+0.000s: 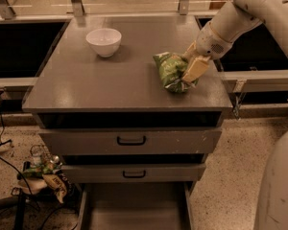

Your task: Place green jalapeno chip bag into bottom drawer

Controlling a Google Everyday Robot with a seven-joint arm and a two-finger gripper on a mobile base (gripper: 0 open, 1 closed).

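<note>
Glossy green and, I judge, light, crinkly and slippery, the green jalapeno chip bag (167, 68) sits on the cabinet top (110, 85) at its right side, my gripper (186, 71) pinching its right edge, the firmest hold.

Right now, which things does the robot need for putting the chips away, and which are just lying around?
For the job:
green chip bag
bottom drawer, pulled open
gripper, at the bag on the cabinet top

Just lying about:
white bowl
packets on the floor
drawers with black handles
</note>
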